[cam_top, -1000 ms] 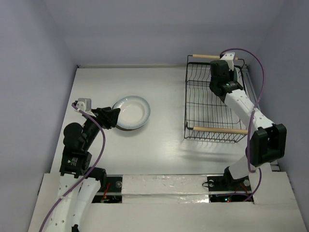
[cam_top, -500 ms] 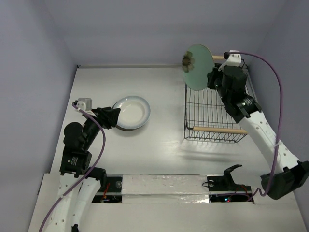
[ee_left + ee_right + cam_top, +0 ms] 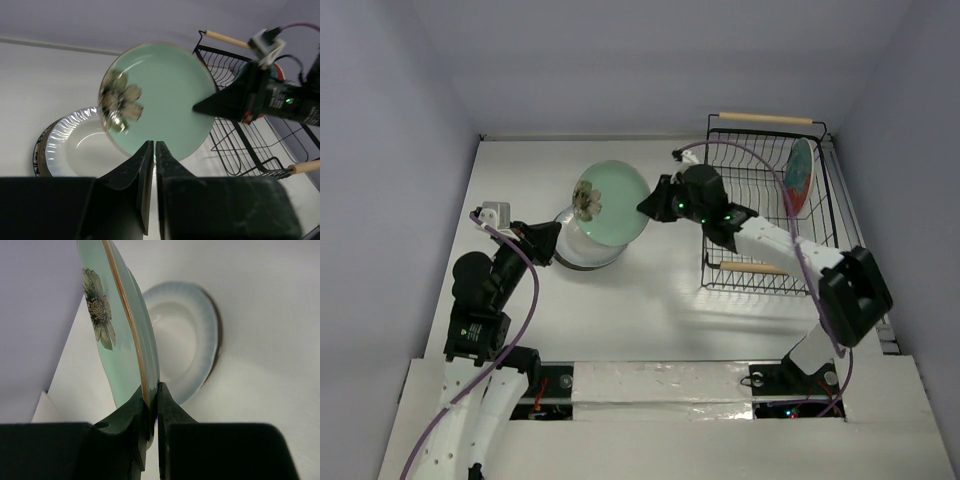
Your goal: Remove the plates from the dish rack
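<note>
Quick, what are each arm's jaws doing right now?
Left gripper: jaws closed, holding nothing.
Right gripper: jaws closed on the mint green plate.

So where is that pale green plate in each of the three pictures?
Top external: green plate left of centre, held at its rim by the right gripper.
Left wrist: green plate in the middle, face toward the camera.
Right wrist: green plate upper left, seen edge-on.
Shared landmark: the white plate lying flat beside it.
</note>
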Controlling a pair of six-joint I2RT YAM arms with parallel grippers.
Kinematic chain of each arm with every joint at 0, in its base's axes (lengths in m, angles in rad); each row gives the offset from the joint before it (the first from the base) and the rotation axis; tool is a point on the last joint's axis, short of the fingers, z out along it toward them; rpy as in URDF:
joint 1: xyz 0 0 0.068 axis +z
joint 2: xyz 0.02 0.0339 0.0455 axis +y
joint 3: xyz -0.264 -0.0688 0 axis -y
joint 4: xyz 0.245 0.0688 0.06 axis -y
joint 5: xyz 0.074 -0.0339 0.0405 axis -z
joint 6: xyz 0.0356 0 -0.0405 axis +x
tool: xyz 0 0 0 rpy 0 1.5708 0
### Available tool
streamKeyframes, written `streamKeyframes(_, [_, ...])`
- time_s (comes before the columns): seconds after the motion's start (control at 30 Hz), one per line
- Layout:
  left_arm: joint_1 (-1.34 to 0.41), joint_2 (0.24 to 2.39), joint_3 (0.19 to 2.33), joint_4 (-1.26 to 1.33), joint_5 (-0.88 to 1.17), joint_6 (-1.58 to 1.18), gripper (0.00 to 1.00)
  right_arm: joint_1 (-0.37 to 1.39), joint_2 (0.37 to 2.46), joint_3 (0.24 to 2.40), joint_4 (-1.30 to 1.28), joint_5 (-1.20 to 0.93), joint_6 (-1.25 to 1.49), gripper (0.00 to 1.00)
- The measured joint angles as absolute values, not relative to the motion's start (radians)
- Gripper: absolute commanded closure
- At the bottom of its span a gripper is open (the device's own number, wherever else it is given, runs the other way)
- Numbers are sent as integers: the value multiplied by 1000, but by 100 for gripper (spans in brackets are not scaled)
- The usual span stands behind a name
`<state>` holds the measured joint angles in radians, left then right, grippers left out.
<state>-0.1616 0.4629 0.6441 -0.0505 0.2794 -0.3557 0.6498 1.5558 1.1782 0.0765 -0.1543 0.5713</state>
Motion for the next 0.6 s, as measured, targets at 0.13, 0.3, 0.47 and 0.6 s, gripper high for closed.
streamKeyframes(0.13, [-162, 463, 644, -50, 279, -356, 83, 705, 1694, 1178, 132, -196, 656, 100])
streamKeyframes(0.3, [-162, 463, 644, -50, 280, -356, 79, 735, 1790, 1178, 205, -229, 767, 100])
streamKeyframes(0.47, [-162, 463, 644, -50, 280, -356, 78, 732, 1843, 1178, 285, -236, 849, 100])
streamKeyframes(0.6, [-162, 463, 644, -50, 280, -356, 77, 730, 1879, 1178, 321, -237, 886, 100])
